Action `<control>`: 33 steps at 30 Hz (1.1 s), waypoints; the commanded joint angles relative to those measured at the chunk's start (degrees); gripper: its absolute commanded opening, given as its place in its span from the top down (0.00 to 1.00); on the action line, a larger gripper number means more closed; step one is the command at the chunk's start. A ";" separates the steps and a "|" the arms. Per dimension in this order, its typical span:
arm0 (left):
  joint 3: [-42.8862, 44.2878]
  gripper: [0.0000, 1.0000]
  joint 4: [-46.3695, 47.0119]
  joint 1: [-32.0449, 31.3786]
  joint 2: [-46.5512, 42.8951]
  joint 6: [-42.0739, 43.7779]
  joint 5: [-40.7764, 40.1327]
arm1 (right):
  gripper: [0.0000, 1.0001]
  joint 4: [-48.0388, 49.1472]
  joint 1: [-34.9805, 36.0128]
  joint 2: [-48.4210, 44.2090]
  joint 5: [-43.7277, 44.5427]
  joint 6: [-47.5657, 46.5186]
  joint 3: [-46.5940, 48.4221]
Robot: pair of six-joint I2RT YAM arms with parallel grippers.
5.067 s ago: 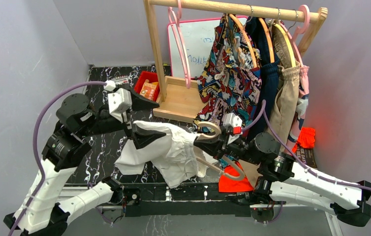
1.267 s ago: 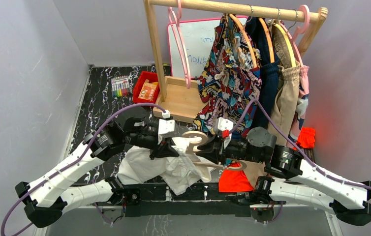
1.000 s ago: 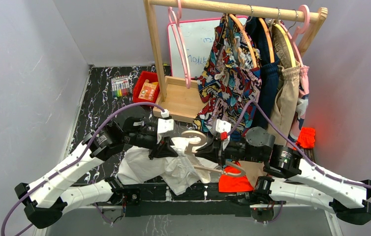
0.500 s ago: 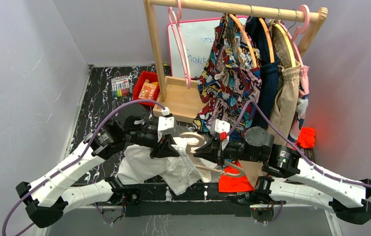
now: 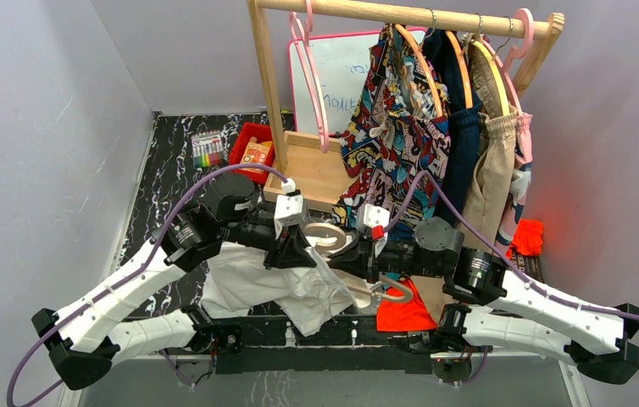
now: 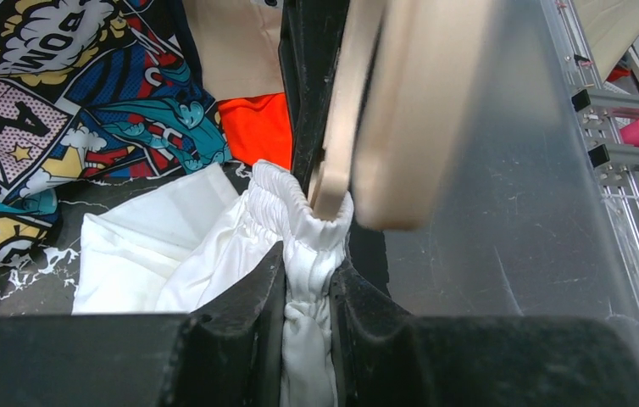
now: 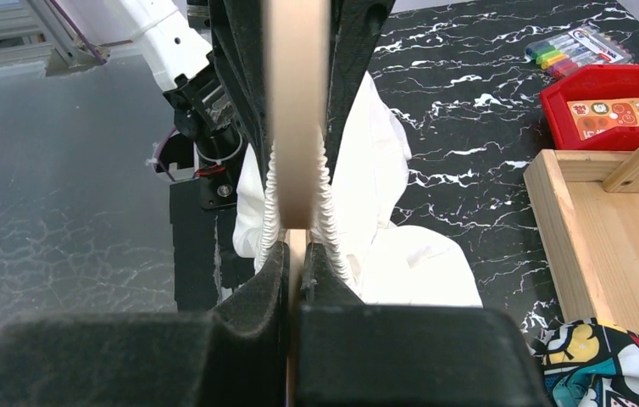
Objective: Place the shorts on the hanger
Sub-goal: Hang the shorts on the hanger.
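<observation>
1. At six o'clock from the rack (image 5: pixel 308 174), our left gripper (image 6: pixel 308 284) pinches the shorts (image 6: pixel 172 254) by the waistband.
2. Our right gripper (image 7: pixel 297 263), at its three o'clock, clamps the hanger (image 7: pixel 297 127).
3. We judge the shorts limp and light, so we grip the elastic.

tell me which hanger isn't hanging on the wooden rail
The pale cream-beige triangular hanger, clamped in the right end effector; the bright pink hangers and orange-brown wooden hangers all hang from the wooden rail.

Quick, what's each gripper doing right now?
The left gripper is shut on the shorts, at the waistband.
The right gripper is shut on the hanger.
</observation>
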 commanded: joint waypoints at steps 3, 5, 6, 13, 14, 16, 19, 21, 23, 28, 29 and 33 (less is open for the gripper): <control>-1.69 1.00 3.21 -0.44 -1.68 -0.54 2.81 | 1.00 10.65 0.13 -0.71 1.44 0.53 -0.05; -2.07 1.00 3.21 -0.39 -2.00 -0.23 1.66 | 1.00 10.64 0.13 -0.34 1.20 0.52 0.02; -2.23 1.00 3.23 -0.36 -2.19 -0.05 1.15 | 1.00 10.49 0.13 -0.17 1.03 0.54 0.12; -3.50 1.00 4.83 -0.37 -5.64 0.09 -4.45 | 1.00 8.39 0.13 -0.13 1.26 0.75 0.75; -3.87 1.00 5.21 -0.37 -6.09 -0.13 -4.70 | 1.00 8.20 0.08 -0.17 1.12 0.80 0.67; -4.12 1.00 5.55 -0.38 -6.46 -0.60 -4.54 | 1.00 8.29 0.11 -0.25 0.88 0.96 0.67; -4.22 1.00 5.66 -0.36 -5.99 -1.62 -4.74 | 1.00 9.59 0.13 -0.28 0.49 1.02 0.66; -4.31 0.80 5.47 -0.28 -5.57 -1.62 -2.46 | 1.00 10.70 0.13 -0.12 0.35 0.99 0.73; -4.16 0.70 5.18 -0.35 -4.65 -1.86 -0.48 | 1.00 11.23 0.13 0.11 0.10 0.75 0.90; -3.52 0.63 3.15 -0.40 -2.83 -1.40 0.83 | 1.00 11.48 0.13 0.42 -0.24 0.58 1.27; -3.52 0.63 2.99 -0.38 -2.78 -1.31 0.96 | 1.00 11.48 0.13 0.43 -0.18 0.63 1.27; -3.52 0.59 2.35 -0.37 -2.59 -0.87 1.54 | 1.00 11.81 0.13 0.01 0.13 0.63 1.19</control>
